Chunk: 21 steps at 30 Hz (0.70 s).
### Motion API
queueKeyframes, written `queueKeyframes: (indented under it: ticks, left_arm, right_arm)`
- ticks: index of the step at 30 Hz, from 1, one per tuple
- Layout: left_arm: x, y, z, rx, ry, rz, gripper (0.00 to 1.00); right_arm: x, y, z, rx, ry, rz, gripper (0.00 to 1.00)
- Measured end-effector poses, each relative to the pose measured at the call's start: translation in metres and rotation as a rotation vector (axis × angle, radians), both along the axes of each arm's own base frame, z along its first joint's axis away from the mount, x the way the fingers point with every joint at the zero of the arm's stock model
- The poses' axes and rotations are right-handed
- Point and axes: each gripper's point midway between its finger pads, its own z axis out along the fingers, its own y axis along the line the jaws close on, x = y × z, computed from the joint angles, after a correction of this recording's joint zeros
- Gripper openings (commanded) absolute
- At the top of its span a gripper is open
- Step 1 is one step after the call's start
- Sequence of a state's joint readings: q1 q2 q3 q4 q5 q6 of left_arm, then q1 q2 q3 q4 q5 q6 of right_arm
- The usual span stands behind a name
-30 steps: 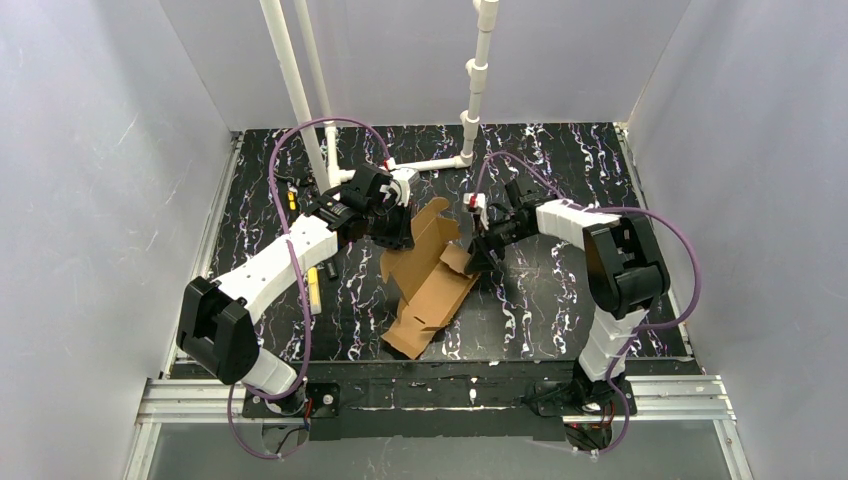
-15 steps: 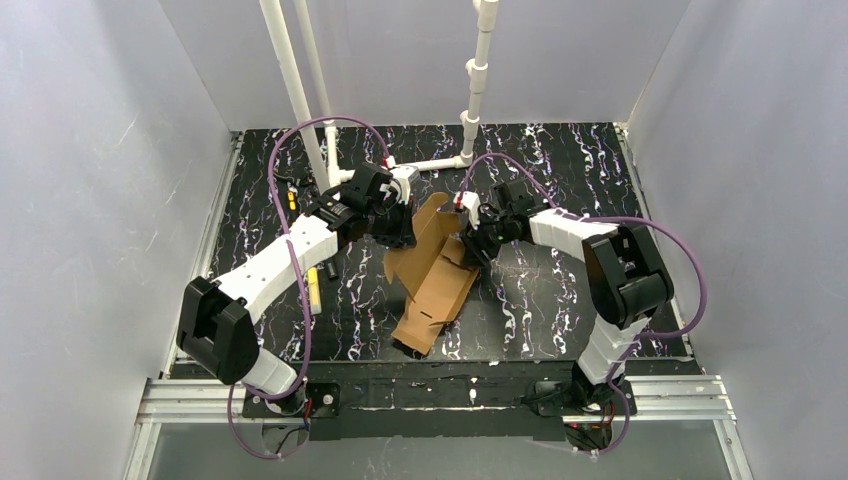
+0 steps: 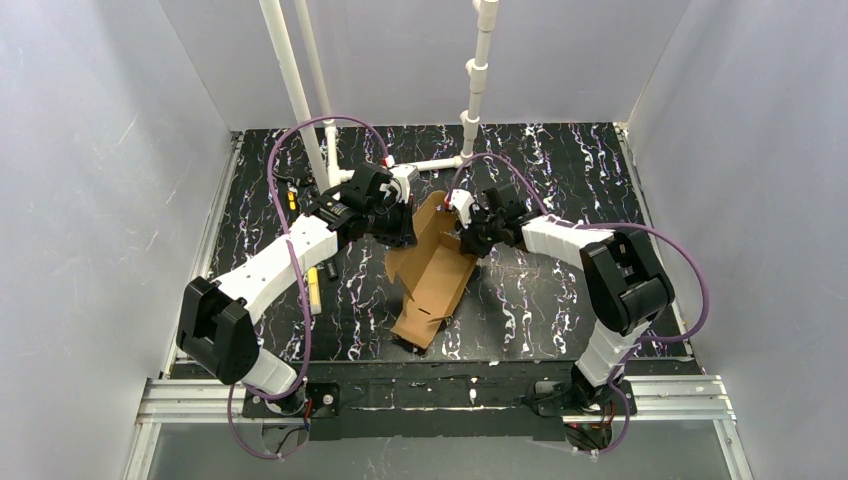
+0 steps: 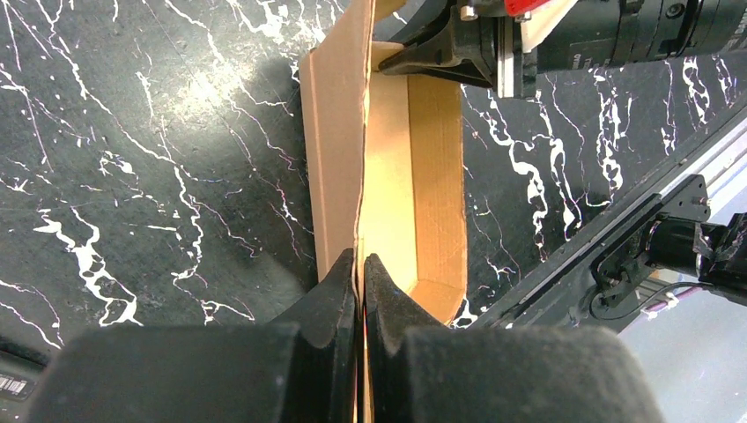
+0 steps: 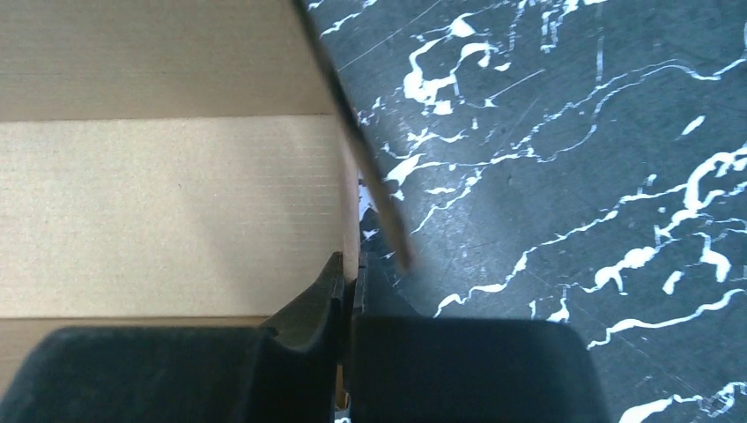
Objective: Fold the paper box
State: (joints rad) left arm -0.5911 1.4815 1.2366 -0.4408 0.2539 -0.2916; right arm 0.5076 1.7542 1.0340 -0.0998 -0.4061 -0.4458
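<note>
The half-folded paper box [image 3: 432,275] lies on the table [image 3: 560,300] between the arms. The left gripper [image 4: 359,264] pinches an upright wall, the right gripper [image 5: 351,269] another edge. Light, stiff card, probably; grip beside creases.

The paper box [image 3: 432,275] lies mid-table [image 3: 560,160], between the two arms, its length running from the far centre towards the near edge. The left gripper [image 3: 397,228] sits at the box's far-left side, pinching an upright wall, with the box stretching away beyond its fingertips. The right gripper [image 3: 468,240] is at the far-right side, clamped on a panel edge. Behind the box, pipes [image 3: 470,120] stand at the table's far end. A small stick [image 3: 315,293] lies well left of the box, beside the left arm.
</note>
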Motion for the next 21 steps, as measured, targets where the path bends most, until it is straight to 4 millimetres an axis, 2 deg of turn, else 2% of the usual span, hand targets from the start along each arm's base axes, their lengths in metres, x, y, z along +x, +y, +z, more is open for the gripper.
queueKeyframes:
  ticks: [6, 10, 17, 18, 19, 21]
  left_arm:
    - [0.003, -0.002, 0.003, -0.01, -0.015, 0.003, 0.0]
    - [0.005, -0.003, 0.004, -0.017, -0.019, 0.008, 0.0]
    - [0.008, -0.006, 0.007, -0.036, -0.027, 0.017, 0.0]
    - [0.008, -0.006, 0.007, -0.036, -0.027, 0.017, 0.0]
    - [0.008, -0.006, 0.007, -0.035, -0.027, 0.018, 0.0]
    - [0.008, -0.006, 0.007, -0.035, -0.027, 0.017, 0.0]
  right_arm:
    - [0.011, 0.002, 0.004, -0.014, -0.079, -0.051, 0.03]
    - [0.014, 0.003, 0.004, -0.009, -0.093, -0.058, 0.22]
    - [0.02, 0.003, 0.006, -0.022, -0.125, -0.08, 0.3]
    - [0.019, 0.003, 0.006, -0.024, -0.127, -0.081, 0.29]
    - [0.019, 0.004, 0.006, -0.024, -0.13, -0.08, 0.22]
    - [0.019, 0.006, 0.006, -0.026, -0.134, -0.078, 0.02]
